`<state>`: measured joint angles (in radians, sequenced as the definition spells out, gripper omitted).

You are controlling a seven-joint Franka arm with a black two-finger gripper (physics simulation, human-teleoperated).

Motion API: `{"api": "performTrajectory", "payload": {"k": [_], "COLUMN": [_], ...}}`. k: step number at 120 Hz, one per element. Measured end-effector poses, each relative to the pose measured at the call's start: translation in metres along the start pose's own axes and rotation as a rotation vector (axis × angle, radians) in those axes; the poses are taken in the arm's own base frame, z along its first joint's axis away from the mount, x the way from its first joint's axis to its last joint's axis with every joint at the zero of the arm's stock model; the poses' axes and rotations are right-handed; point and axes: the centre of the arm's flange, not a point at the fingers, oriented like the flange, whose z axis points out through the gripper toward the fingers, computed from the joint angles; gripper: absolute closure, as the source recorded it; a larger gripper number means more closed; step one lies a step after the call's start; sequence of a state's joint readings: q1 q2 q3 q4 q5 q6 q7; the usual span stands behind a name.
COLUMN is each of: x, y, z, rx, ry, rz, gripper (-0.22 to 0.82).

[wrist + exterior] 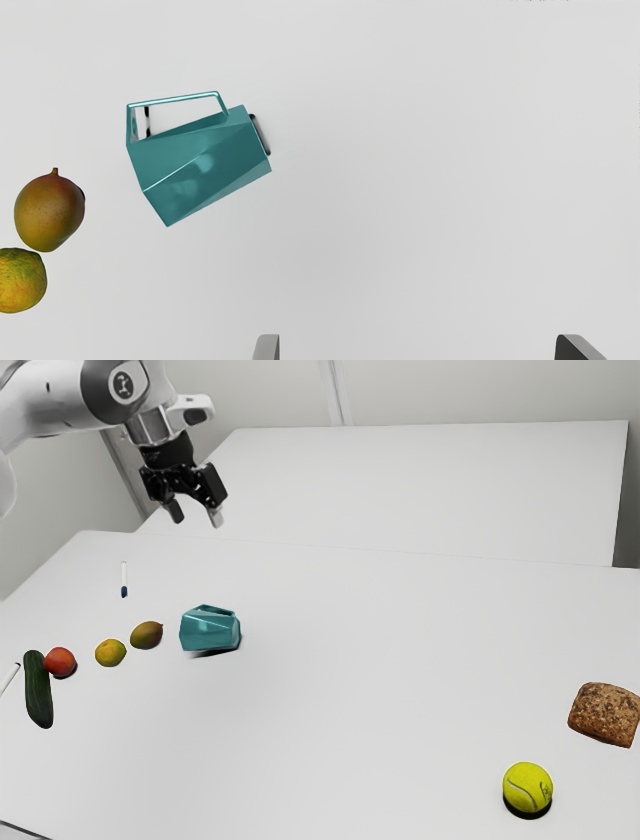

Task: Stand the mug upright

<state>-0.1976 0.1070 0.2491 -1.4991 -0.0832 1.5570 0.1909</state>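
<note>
Tennis ball [527,788] well apart from teal mug [209,631] lying on its side; gripper [196,519] higher than mug, fingers spread.

Bright, even light glints on the mug [202,164].

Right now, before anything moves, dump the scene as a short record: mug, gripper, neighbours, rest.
mug: teal, lying on its side on the table
gripper: open, above the table, not touching the mug
nearest to mug: mango
beside mango: citrus fruit
exterior view's left: tomato beside cucumber; two pens
exterior view's right: bread, tennis ball
task status: mug not upright
</note>
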Motion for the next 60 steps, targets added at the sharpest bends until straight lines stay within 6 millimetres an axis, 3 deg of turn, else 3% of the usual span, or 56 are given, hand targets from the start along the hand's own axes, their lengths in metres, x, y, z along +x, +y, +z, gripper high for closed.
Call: {"api": "performTrajectory", "payload": {"k": [16, 27, 47, 60], "x": [0.003, 0.005, -0.004, -0.001], "y": [-0.003, -0.01, -0.075, -0.1], "z": [0.001, 0.024, 0.095, 0.122], "rx": [-0.014, -0.092, -0.332, -0.416], "ry": [0.022, 0.002, -0.039, -0.032], "rz": [0.004, -0.021, -0.176, -0.214], "gripper": [0.0, 0.0, 0.0, 0.0]}}
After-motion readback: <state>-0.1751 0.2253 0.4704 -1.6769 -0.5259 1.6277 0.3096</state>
